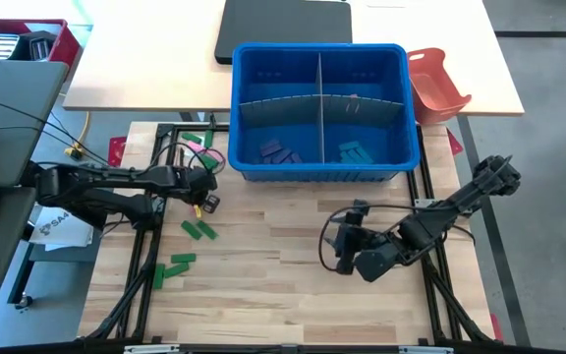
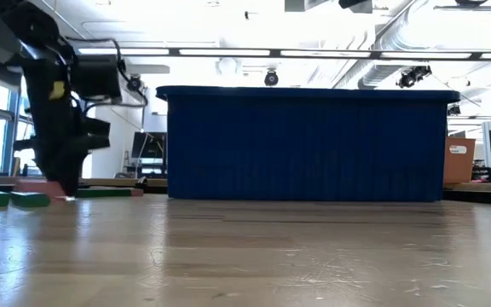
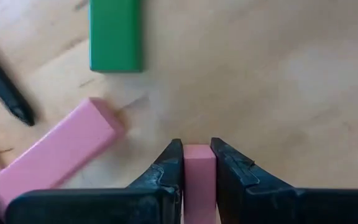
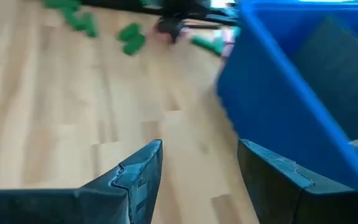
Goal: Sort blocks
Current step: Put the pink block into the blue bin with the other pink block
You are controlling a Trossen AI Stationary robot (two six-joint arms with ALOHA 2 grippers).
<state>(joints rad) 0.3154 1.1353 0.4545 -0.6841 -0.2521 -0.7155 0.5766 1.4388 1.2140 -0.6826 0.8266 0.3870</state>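
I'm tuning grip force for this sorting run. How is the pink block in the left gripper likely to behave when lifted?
The pink block looks rigid, with flat sides and square edges, so it probably will not flex. The left gripper clamps its two flat faces, so it should hold without twisting, though the smooth finish may slip under a weak grip. It seems small and light, unlikely to roll.

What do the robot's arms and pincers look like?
Both arms are black, built from chunky jointed links. The left arm has a small yellow tag near its wrist and thin black cables along it. The left pincer has two dark, wedge-shaped fingers with ridged inner edges. The right arm is all black too, and the right pincer has the same pointed dark fingers.
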